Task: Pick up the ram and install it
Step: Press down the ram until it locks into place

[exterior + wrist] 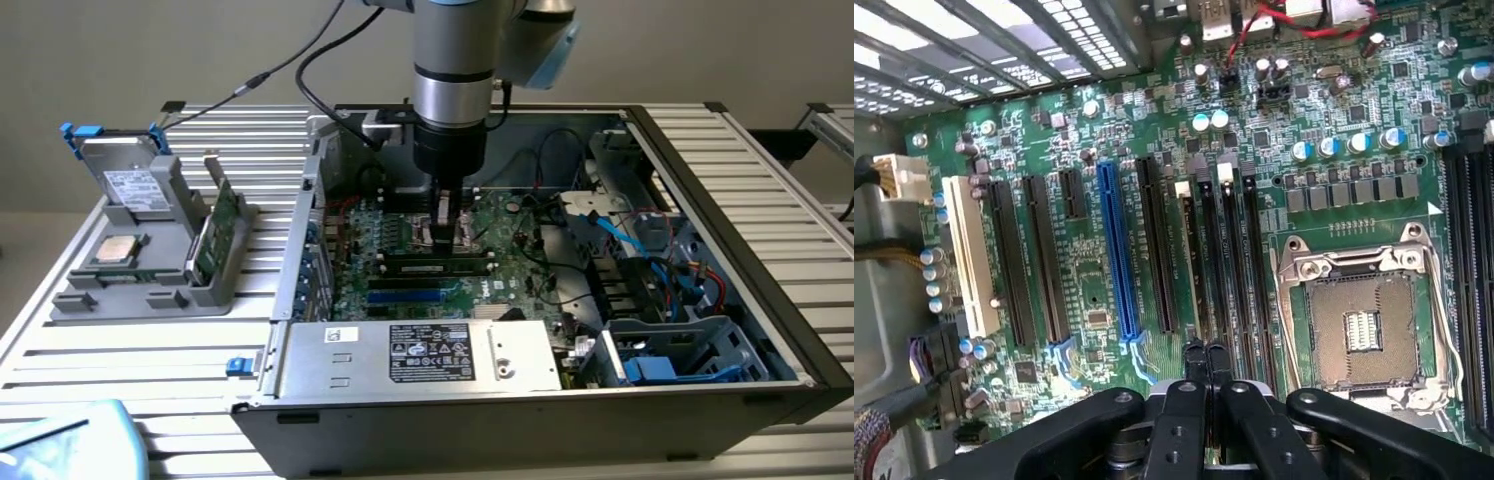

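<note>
A green ram (218, 232) stands on edge in the grey holder (147, 290) at the exterior view's left, outside the computer case. My gripper (447, 228) hangs inside the open case over the green motherboard (514, 250). In the wrist view my gripper (1204, 352) is shut, with nothing between its fingers. The fingertips are over the near ends of the black memory slots (1229, 270), beside the open processor socket (1362, 325). A dark labelled stick (427, 267) lies seated in a slot just in front of the gripper.
A silver power supply (420, 352) fills the case's front. Blue and red cables (667, 265) and a drive cage (681, 350) crowd the exterior view's right. The holder also carries a grey drive with blue clips (127, 180) and a silver processor chip (120, 248).
</note>
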`<state>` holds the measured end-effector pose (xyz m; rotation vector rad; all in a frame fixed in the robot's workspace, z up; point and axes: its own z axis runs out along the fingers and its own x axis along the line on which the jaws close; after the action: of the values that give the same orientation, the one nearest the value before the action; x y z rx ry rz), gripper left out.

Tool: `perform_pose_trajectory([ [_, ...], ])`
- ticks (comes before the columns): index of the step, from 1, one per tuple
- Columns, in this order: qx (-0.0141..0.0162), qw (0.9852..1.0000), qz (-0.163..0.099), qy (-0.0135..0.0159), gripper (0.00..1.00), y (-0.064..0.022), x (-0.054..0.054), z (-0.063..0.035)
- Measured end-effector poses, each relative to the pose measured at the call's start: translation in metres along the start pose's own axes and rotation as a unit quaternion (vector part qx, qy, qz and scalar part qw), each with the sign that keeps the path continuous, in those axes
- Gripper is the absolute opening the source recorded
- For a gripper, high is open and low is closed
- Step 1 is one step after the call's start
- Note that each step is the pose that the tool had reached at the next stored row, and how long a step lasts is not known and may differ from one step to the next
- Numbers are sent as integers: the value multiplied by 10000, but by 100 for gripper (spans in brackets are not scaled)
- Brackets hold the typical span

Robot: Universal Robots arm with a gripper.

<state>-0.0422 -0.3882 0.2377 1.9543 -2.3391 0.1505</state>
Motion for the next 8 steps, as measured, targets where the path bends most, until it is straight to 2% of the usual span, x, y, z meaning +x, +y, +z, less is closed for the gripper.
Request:
perform_pose_trajectory([
  [4, -42, 9995, 315, 6, 11, 0, 0, 0],
  [8, -83, 9980, 622, 11, 11, 0, 0, 0],
])
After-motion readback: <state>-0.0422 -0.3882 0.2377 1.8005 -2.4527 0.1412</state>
